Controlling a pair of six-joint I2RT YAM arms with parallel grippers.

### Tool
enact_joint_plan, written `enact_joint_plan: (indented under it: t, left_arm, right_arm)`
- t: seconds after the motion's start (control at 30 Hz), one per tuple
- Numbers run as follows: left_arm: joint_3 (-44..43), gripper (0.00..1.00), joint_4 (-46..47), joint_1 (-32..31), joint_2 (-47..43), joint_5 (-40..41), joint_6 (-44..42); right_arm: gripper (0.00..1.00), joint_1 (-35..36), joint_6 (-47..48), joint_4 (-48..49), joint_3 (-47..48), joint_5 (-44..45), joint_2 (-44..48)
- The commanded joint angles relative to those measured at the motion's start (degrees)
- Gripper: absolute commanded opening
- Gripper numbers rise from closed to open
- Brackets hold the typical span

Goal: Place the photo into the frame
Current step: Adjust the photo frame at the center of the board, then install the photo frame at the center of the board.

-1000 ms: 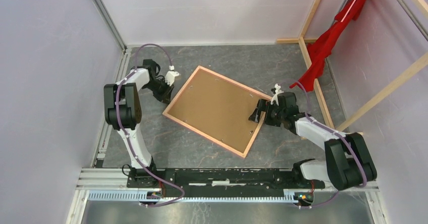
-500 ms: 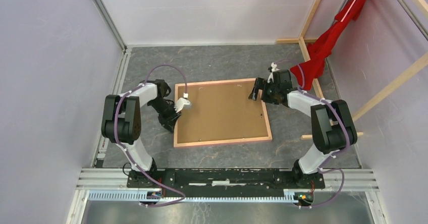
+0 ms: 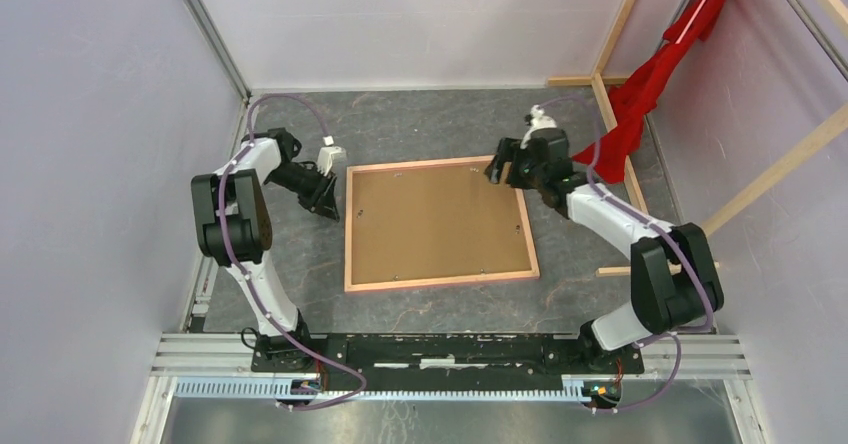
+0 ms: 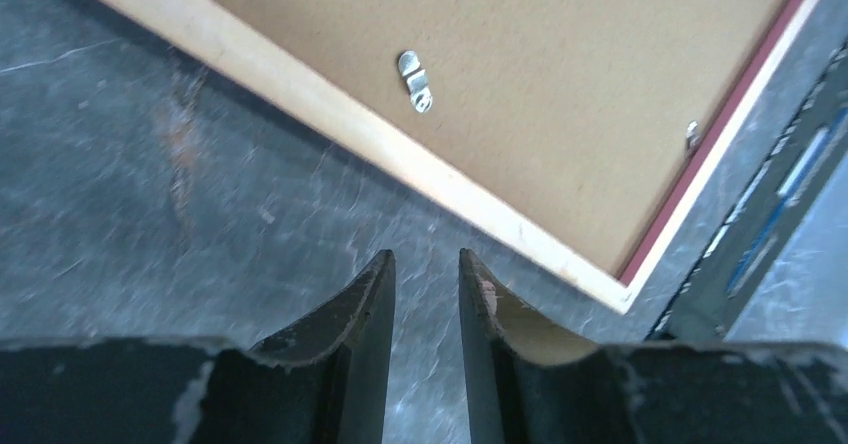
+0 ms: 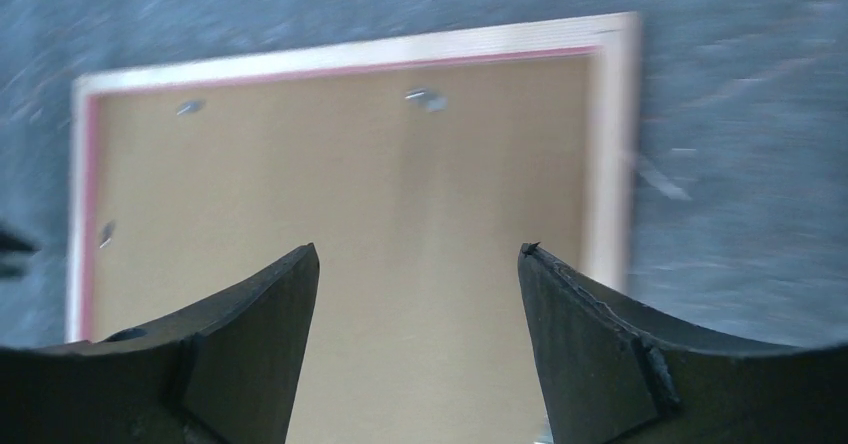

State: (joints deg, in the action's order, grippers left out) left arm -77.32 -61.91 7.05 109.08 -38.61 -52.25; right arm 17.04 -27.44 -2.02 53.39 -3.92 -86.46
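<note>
The frame (image 3: 440, 281) lies face down in the middle of the table, its pale wood back up and a thin pink line along the inner rim. The photo's brown hardboard back (image 3: 435, 222) fills it, with small metal clips (image 4: 415, 81) at the edges; the print side is hidden. My left gripper (image 3: 328, 202) hovers just left of the frame's left edge, its fingers (image 4: 427, 256) a narrow gap apart over bare table, holding nothing. My right gripper (image 3: 497, 167) is wide open above the far right corner, and its wrist view looks down on the board (image 5: 350, 164).
A red cloth (image 3: 650, 74) hangs at the back right over bare wooden beams (image 3: 625, 179), with another beam (image 3: 770, 179) slanting on the right. Pale walls close the left and back. A metal rail (image 3: 450, 349) carrying the arm bases runs along the near edge.
The frame has turned from a diagonal lie to square with the table edges. My left gripper has drawn back off its left edge; my right gripper has shifted along the far right corner.
</note>
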Motion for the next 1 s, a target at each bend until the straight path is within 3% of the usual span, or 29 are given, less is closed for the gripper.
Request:
enact_joint_plan:
  t: [0.0,0.17,0.47,0.73,0.97]
  left_arm:
    - [-2.24,0.36,0.84,-0.88,5.18,-8.14,7.46]
    - [-4.01,0.36,-1.61,-0.94,9.02,-11.35,6.01]
    - [-2.72,0.23,4.63,-0.86,9.48,-6.32,10.46]
    - [-1.74,0.19,5.27,-0.9,9.56,-5.55,10.41]
    - [-0.74,0.14,7.15,-0.89,8.67,-3.58,12.08]
  right_arm:
    - [0.78,9.34,-3.73,8.59,-0.92,-2.71,-0.17]
    - [0.71,17.98,-7.79,16.62,0.9,-4.95,-5.48]
    - [0.54,27.95,-11.93,20.45,15.08,-8.6,-23.24]
    - [0.44,31.8,-13.08,18.87,27.76,-8.9,-36.17]
    - [0.43,32.37,-13.59,17.22,32.18,-8.52,-41.08]
